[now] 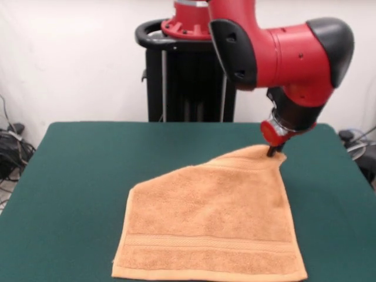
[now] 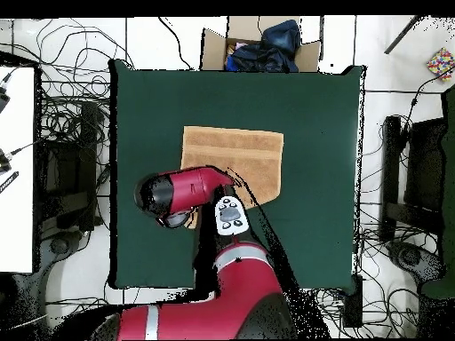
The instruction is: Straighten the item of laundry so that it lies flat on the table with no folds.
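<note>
The item of laundry (image 1: 208,226) is an orange-tan towel lying on the dark green table (image 1: 70,176), near its middle. Its front border band lies flat. The far left corner looks cut off along a slanting edge, and the far right corner is drawn up to a point. My gripper (image 1: 275,150) comes down on that point, and its dark fingertips look shut on the cloth. In the overhead view the towel (image 2: 233,155) lies mid-table (image 2: 320,133). The red arm (image 2: 182,194) covers its lower left part and hides the gripper.
A cardboard box (image 2: 258,46) holding dark cloth stands just past the table's top edge in the overhead view. Cables lie on the floor all round the table. The black pedestal (image 1: 188,82) rises behind the table's far side.
</note>
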Motion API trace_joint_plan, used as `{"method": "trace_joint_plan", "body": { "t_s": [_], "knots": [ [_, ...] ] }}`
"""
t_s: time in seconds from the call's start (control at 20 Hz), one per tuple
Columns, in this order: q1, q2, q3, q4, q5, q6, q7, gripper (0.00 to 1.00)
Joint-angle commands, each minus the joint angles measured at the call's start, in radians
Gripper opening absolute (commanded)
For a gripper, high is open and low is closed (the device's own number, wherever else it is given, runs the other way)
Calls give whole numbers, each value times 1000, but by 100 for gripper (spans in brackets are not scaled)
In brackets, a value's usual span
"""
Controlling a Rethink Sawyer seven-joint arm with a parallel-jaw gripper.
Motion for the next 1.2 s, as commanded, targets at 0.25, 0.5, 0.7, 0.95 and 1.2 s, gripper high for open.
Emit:
{"method": "trace_joint_plan", "body": {
  "t_s": [0.25,0.5,0.7,0.95,1.2],
  "knots": [
    [35,128,68,-109,8,-48,93,0],
    [43,148,50,-113,15,-29,113,0],
    [53,161,42,-140,26,29,120,0],
    [61,177,31,-165,34,96,121,0],
    [59,158,35,-163,53,174,120,0]
  ]
}}
